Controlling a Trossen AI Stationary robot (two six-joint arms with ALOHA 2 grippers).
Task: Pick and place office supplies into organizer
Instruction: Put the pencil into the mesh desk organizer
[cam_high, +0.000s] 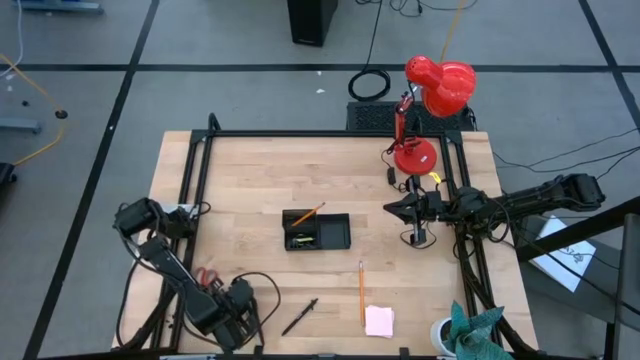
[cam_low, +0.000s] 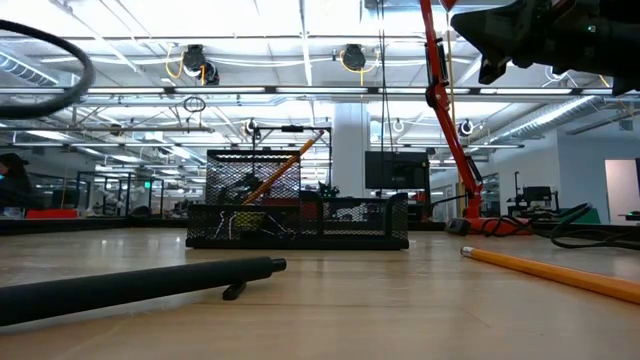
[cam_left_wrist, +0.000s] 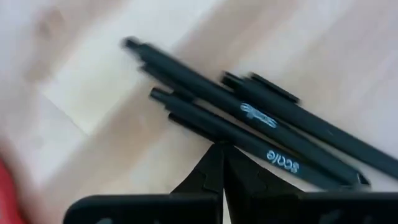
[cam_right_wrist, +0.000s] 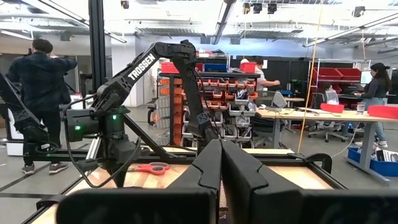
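Black mesh organizer (cam_high: 318, 231) at mid-table, already holding one orange pencil (cam_high: 305, 215) leaning out of the taller compartment and a small yellow-green piece (cam_high: 301, 240) inside. Still loose on the table (cam_high: 250, 170): second orange pencil (cam_high: 361, 292) and pale pink note pad (cam_high: 379, 320) toward the near right, black pen (cam_high: 300, 316) near the front edge, red-handled scissors (cam_high: 207, 277) at the left beside the left arm. Left gripper (cam_left_wrist: 222, 163) low over three black pens (cam_left_wrist: 249, 134) lying side by side and touching; jaws closed tip to tip, holding nothing. Right gripper (cam_high: 390, 208) raised, to the right of the organizer and near the red desk lamp (cam_high: 432, 110); jaws together, empty. Pens judged light, rigid, smooth-barrelled, prone to rolling; best taken across the barrel near mid-length, one at a time, clip turned clear of the jaws. Pencil likewise stiff and light. Note pad thin, flat, hard to lift from above; edge grip likely needed.
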